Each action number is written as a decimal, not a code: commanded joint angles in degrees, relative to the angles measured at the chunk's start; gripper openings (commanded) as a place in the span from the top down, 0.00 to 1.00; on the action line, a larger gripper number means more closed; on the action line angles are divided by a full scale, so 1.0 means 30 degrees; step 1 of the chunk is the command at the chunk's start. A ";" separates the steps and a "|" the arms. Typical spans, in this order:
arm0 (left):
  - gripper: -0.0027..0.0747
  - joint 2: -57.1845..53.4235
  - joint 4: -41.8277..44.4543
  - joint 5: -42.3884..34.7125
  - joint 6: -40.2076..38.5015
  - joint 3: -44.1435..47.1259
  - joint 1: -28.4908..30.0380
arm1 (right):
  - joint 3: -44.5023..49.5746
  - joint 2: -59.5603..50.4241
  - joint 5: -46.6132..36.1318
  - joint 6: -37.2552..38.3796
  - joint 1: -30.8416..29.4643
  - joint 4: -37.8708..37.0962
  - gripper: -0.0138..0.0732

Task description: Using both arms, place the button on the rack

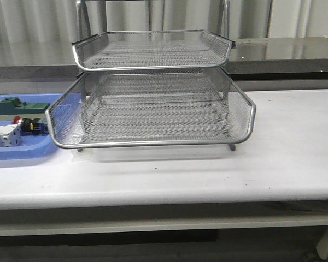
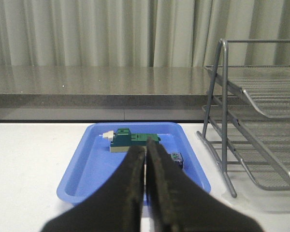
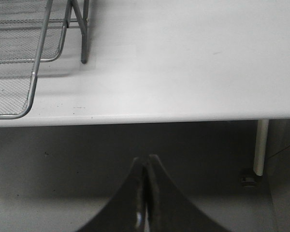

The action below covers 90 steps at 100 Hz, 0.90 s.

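Both grippers, left gripper [image 2: 146, 159] & right gripper [image 3: 146, 166], are pressed together, empty. Spread the left's fingers first, then drop onto the button [image 1: 28, 125] in the blue tray [image 1: 22, 154], clear of the green block [image 1: 13, 105].

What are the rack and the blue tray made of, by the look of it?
Rack: metal, it seems. Silver see-through wire mesh with rounded rod rims and thin tube legs, lightly shiny.

Blue tray: probably moulded plastic. One even blue colour, smooth rounded rim, soft sheen, no seams.

Neither gripper, left or right, touches either thing.
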 commanded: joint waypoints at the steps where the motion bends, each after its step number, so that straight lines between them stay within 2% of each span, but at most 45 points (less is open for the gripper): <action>1: 0.96 -0.0658 -0.0124 -0.2611 -0.0136 0.0828 0.0051 | -0.0547 -0.0041 -0.1156 0.0010 -0.0083 -0.0485 0.92; 19: 0.96 -0.0471 -0.0455 -0.2403 -0.0148 -0.0344 0.0051 | -0.0547 -0.0041 -0.1156 0.0010 -0.0083 -0.0485 0.92; 32: 0.96 0.0495 -0.2331 -0.1095 -0.0180 -0.2444 0.0051 | -0.0547 -0.0041 -0.1156 0.0010 -0.0083 -0.0485 0.92; 40: 0.96 0.1486 -0.2294 0.0000 -0.0180 -0.4010 0.0051 | -0.0547 -0.0041 -0.1156 0.0010 -0.0083 -0.0485 0.92; 51: 0.96 0.3579 -0.1959 0.1697 -0.0180 -0.6454 0.0051 | -0.0547 -0.0041 -0.1156 0.0010 -0.0083 -0.0485 0.92; 71: 0.96 0.8606 -0.0964 0.6424 -0.0180 -1.1177 0.0051 | -0.0547 -0.0041 -0.1140 0.0010 -0.0083 -0.0485 0.92; 90: 0.96 1.3754 0.0731 0.8675 0.0140 -1.5057 0.0051 | -0.0547 -0.0041 -0.1140 0.0010 -0.0083 -0.0485 0.92</action>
